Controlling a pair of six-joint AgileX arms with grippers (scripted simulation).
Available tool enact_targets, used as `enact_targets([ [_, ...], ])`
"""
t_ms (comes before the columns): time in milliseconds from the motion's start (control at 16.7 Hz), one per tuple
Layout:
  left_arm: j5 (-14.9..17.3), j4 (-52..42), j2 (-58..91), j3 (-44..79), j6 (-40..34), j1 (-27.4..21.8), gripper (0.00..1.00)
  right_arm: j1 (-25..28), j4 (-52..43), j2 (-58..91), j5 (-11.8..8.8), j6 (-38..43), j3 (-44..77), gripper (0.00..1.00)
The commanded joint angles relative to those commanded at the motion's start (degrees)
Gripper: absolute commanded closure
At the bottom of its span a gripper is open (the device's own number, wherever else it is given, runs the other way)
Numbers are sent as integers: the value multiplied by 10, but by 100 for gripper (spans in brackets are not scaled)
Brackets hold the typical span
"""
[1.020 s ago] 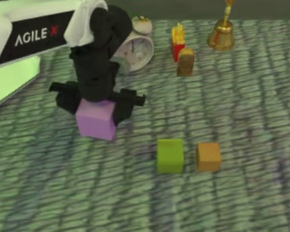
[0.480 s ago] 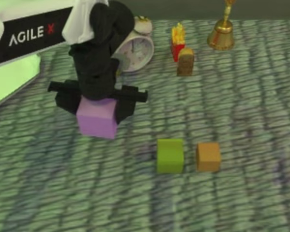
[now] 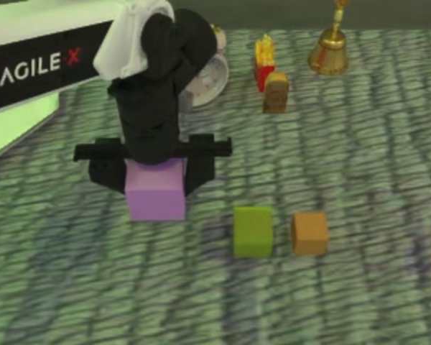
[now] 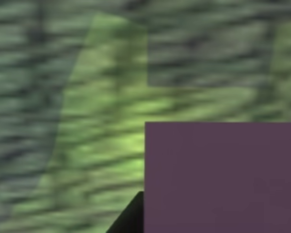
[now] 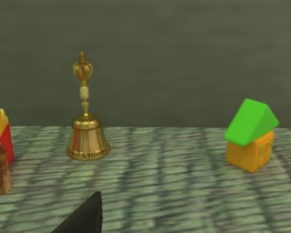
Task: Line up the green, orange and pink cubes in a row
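Pink cube [image 3: 156, 199] clamped in left jaws [image 3: 155, 175]; arm reads "AGILE X".

Left arm hides most of clock [image 3: 214, 72]

Table [image 3: 359, 302] covered in a green-grey woven pattern. At its middle, green cube [image 3: 253, 231] and orange cube [image 3: 309, 233] side by side, just apart. Along the far edge: alarm clock [image 3: 210, 75], fries box [image 3: 263, 60], brown toast figure [image 3: 276, 91], gold bell [image 3: 330, 44], and a green-roofed toy house [image 5: 250, 136].
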Motion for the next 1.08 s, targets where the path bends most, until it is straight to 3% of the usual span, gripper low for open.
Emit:
enact_targets([
  [300,0,10,5,-6,2,3,100,0,0,0,0,0,0,0],
  [660,0,130,37,-90,1,1,100,0,0,0,0,0,0,0],
  [960,0,146,43,-103,1,0,100,0,0,0,0,0,0,0],
  [1080,0,146,43,-103,1,0,85,0,0,0,0,0,0,0],
])
